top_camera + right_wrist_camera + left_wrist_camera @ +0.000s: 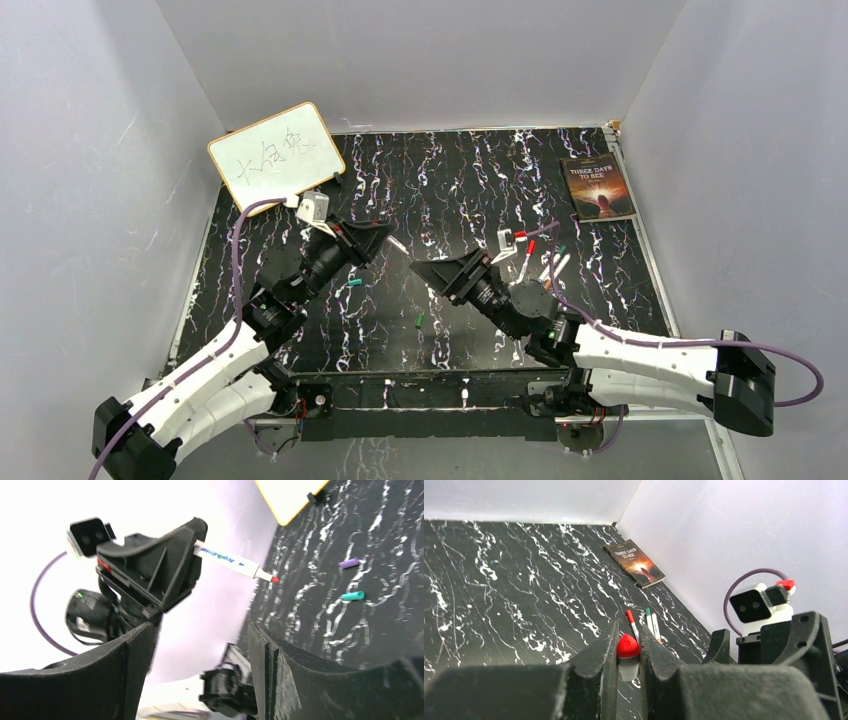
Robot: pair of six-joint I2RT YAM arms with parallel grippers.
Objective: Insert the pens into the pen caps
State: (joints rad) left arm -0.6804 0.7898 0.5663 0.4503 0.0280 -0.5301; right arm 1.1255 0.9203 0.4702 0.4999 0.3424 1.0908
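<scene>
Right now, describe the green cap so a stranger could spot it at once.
Start at the black marbled table and go to its near middle. The green cap lies there alone, closer to the near edge than any other loose thing. It is darker than the teal cap to its left.

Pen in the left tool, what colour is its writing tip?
Red. It shows best in the right wrist view, on the pen held by the left tool.

The tabletop (450, 190) looks smooth, the left end effector (629, 637) matt black plastic, the pen (227, 560) glossy plastic
</scene>
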